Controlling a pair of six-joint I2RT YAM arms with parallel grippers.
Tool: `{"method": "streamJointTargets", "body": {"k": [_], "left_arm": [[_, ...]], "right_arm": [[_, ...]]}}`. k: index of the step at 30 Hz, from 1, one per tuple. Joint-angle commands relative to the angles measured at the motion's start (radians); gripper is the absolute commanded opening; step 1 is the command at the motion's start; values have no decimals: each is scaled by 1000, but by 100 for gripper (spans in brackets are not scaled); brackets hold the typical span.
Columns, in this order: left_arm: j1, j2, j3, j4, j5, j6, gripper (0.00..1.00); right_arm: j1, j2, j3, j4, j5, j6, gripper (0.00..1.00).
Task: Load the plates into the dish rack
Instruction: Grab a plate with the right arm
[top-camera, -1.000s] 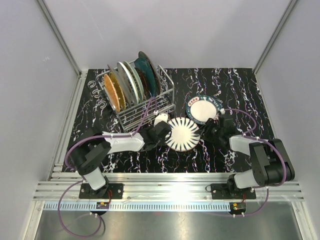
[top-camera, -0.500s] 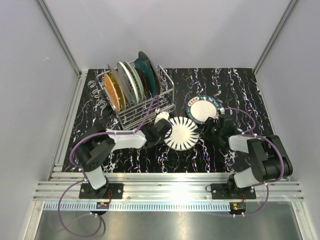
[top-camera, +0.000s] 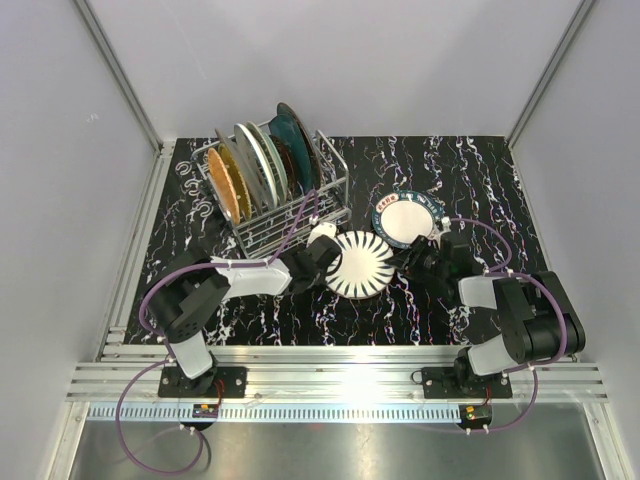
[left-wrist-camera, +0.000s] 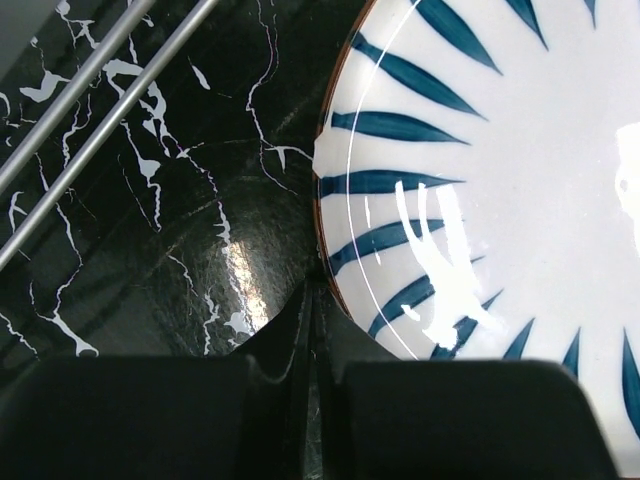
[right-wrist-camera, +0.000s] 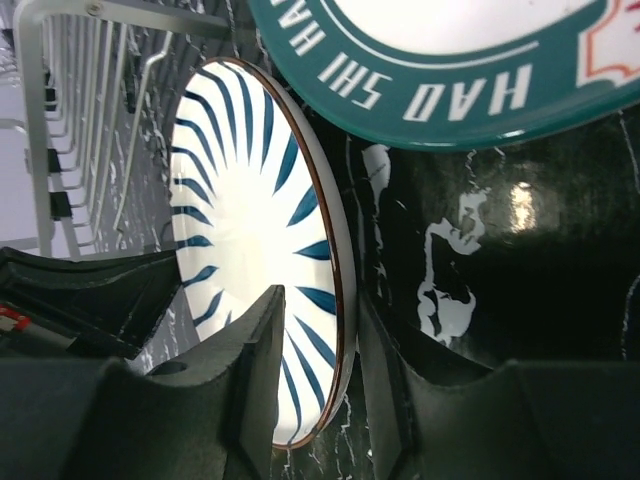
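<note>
A white plate with dark radial stripes (top-camera: 362, 265) lies between both grippers, in front of the dish rack (top-camera: 332, 190). My left gripper (top-camera: 322, 262) is shut, its tips (left-wrist-camera: 315, 288) against the plate's left edge (left-wrist-camera: 480, 180). My right gripper (top-camera: 414, 262) is open and straddles the plate's right rim (right-wrist-camera: 335, 300). One finger (right-wrist-camera: 262, 350) is over the striped face and the other (right-wrist-camera: 378, 345) is behind the rim. Several plates (top-camera: 255, 165) stand upright in the rack, an orange one at the left.
A teal-rimmed plate with a white centre (top-camera: 407, 220) lies flat just behind my right gripper, its lettered rim (right-wrist-camera: 450, 90) close to the striped plate. The rack's wires (right-wrist-camera: 60, 120) show beyond the striped plate. Grey walls enclose the black marbled table (top-camera: 480, 180).
The right gripper has stayed at the striped plate's rim and its jaws have narrowed. The left gripper and the plate have shifted slightly toward the rack.
</note>
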Motion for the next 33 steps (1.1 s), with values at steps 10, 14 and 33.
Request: {"method": "streamJointTargets", "body": {"k": [10, 14, 33], "left_arm": [[-12, 27, 30, 80, 48, -3, 3], [-12, 30, 30, 84, 51, -3, 3], [-12, 27, 36, 84, 76, -12, 2]], "right_arm": [[17, 10, 3, 300, -211, 130, 42], [19, 36, 8, 335, -248, 141, 41], [108, 88, 107, 182, -182, 78, 38]]}}
